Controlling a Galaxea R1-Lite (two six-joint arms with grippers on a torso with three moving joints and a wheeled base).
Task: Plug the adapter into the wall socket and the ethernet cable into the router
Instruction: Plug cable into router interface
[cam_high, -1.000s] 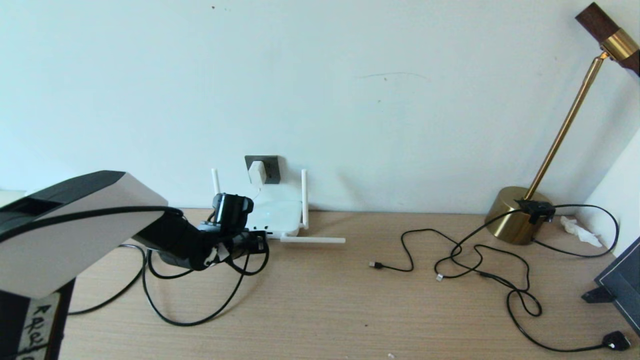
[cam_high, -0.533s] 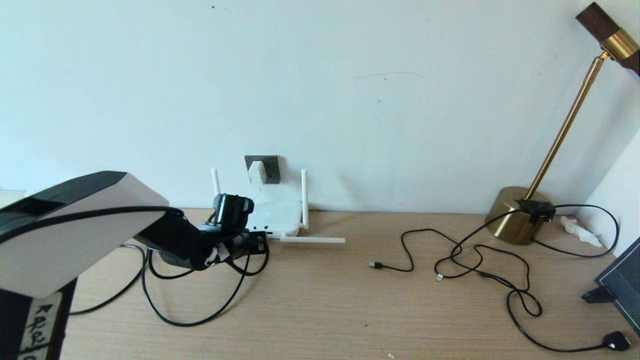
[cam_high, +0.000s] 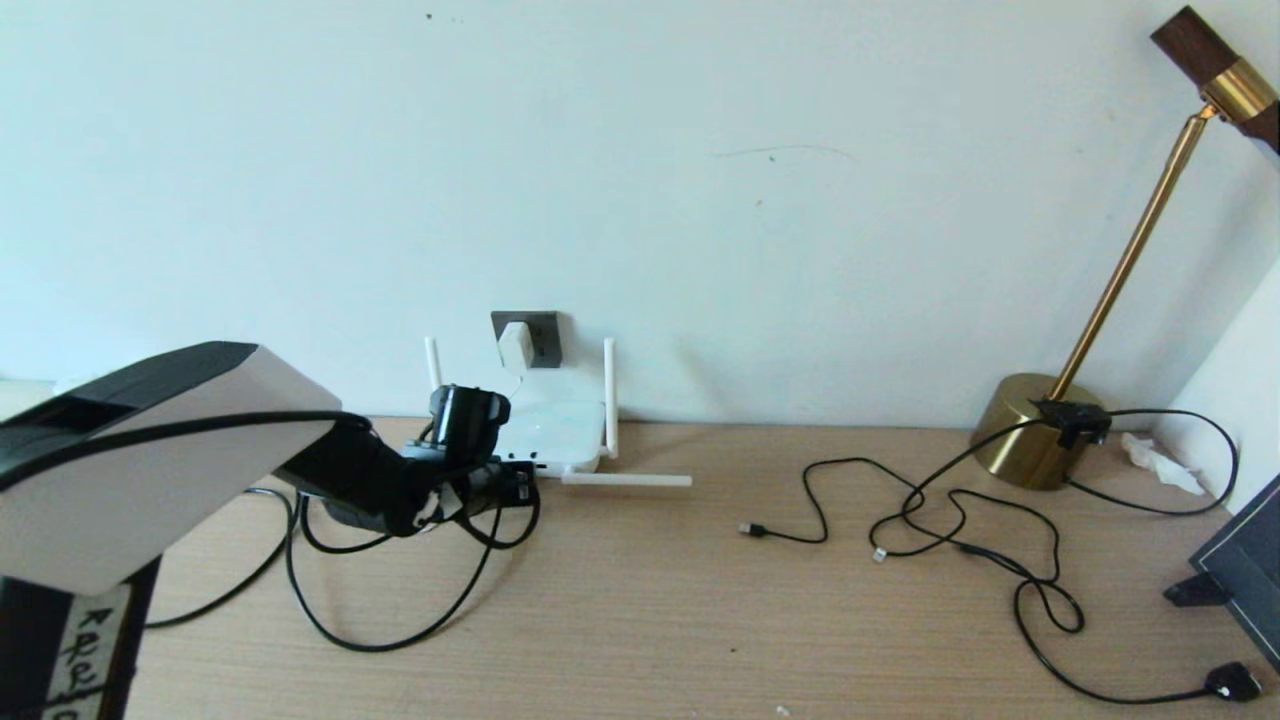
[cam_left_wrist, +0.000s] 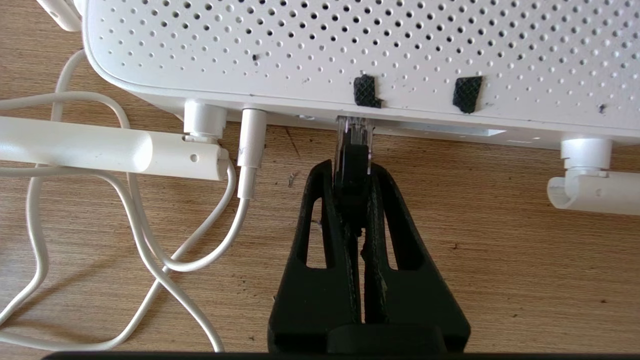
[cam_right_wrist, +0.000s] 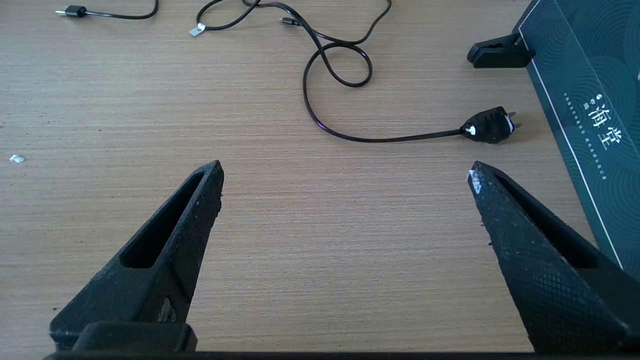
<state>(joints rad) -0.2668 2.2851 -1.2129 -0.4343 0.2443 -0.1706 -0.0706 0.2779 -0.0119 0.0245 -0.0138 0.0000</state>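
Pinching the ethernet cable (cam_left_wrist: 353, 172) plug at the router (cam_left_wrist: 350, 50) port, left hand (cam_left_wrist: 354, 175) risks jamming it if tilted; adapter (cam_high: 515, 345) sits in socket (cam_high: 540, 330), right hand (cam_right_wrist: 345, 175) gapes idle.

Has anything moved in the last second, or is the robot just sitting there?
Hardly anything. The left hand, clamped on the network cable's plug at the router's front edge, has crept very slightly towards the router. The white charger sits in the wall socket as before, and the loose black cables and lamp have not shifted.
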